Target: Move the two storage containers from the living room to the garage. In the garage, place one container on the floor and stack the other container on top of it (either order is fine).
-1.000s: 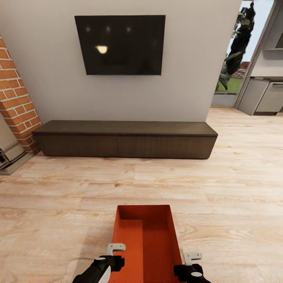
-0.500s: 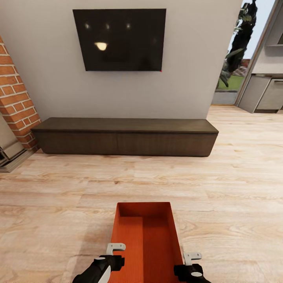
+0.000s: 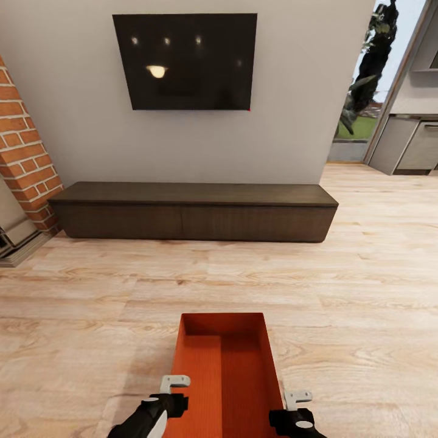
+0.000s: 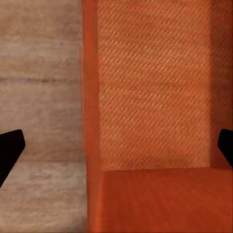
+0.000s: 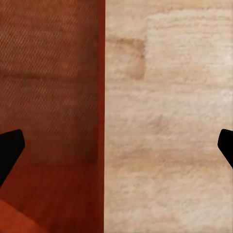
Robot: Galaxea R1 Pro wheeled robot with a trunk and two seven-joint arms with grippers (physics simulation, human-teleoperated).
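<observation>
One orange-red storage container (image 3: 234, 371) sits low in the head view, over the light wood-plank floor of the living room. The left half of its flat inside bottom is brightly lit; the right half is in shadow. My left gripper (image 3: 173, 389) is at the container's left wall and my right gripper (image 3: 297, 401) at its right wall. In the left wrist view the left gripper (image 4: 116, 150) is open, its dark tips wide apart astride the wall (image 4: 91, 97). The right gripper (image 5: 116, 150) is open too, astride the other wall (image 5: 101, 97).
A long dark low cabinet (image 3: 194, 213) runs along the wall ahead, under a black TV (image 3: 184, 61). A red brick column (image 3: 24, 158) stands at the left. At the right a passage (image 3: 389, 182) leads to grey kitchen units and a window. Wood floor (image 3: 365, 292) spreads between.
The head camera tilted a little early on, shifting the whole picture. Since then my left gripper has edged slightly outward from the container's left wall. The right gripper and container have held still.
</observation>
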